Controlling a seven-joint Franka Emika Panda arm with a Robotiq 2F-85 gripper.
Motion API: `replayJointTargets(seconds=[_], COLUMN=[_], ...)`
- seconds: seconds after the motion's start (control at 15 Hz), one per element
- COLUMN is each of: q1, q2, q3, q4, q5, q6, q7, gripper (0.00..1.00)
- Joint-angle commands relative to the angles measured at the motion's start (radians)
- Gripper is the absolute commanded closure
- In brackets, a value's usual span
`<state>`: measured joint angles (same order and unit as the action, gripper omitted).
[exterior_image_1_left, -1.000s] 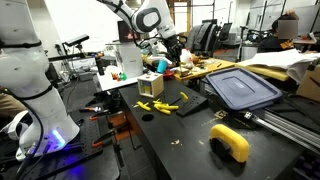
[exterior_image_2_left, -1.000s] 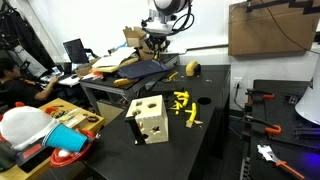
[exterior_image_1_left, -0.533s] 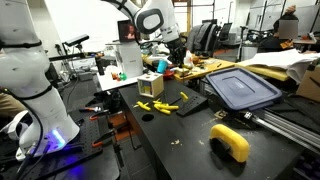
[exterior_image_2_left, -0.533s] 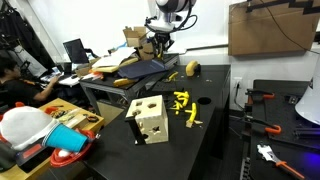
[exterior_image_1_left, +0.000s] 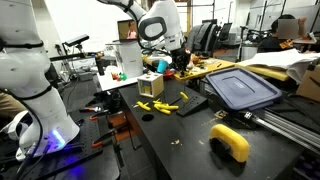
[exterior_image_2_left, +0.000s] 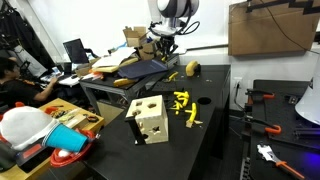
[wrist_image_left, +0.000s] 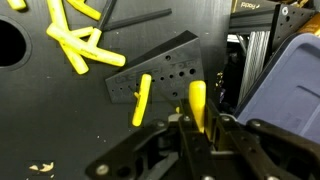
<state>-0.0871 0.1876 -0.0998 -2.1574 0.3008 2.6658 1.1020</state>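
1. My fingers (wrist_image_left: 185, 132) are pinched narrow on a yellow stick (wrist_image_left: 197, 104), which stands out from between them.
2. In the wrist view, the stick hangs over the right end of a black hole plate (wrist_image_left: 165, 72) on the tabletop (wrist_image_left: 60, 120).
3. A second yellow stick (wrist_image_left: 141, 100) lies on that plate.
4. Loose yellow sticks (wrist_image_left: 84, 46) lie farther off, and a blue lid (wrist_image_left: 285, 95) sits beside the plate.

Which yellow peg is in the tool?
The yellow peg clamped in the tool, beside the loose one on the perforated plate; others lie piled apart.

Smooth yellow plastic peg (wrist_image_left: 197, 100), matt black plate (wrist_image_left: 165, 72) (perforated).
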Motion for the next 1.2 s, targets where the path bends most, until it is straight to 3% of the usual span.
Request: replayJointTargets(seconds=[0.0,0.73,1.13], q1=[-0.004,-0.012,-0.003], q2=[0.029,0.007,0.005], q3=[0.004,0.014,-0.001], q4=[0.019,0.009,0.011], q5=[0.054,0.135,0.109], q6=[0.012,-0.048,-0.076], q7=[-0.027,-0.098,-0.075], gripper=[0.96,0.96,0.96])
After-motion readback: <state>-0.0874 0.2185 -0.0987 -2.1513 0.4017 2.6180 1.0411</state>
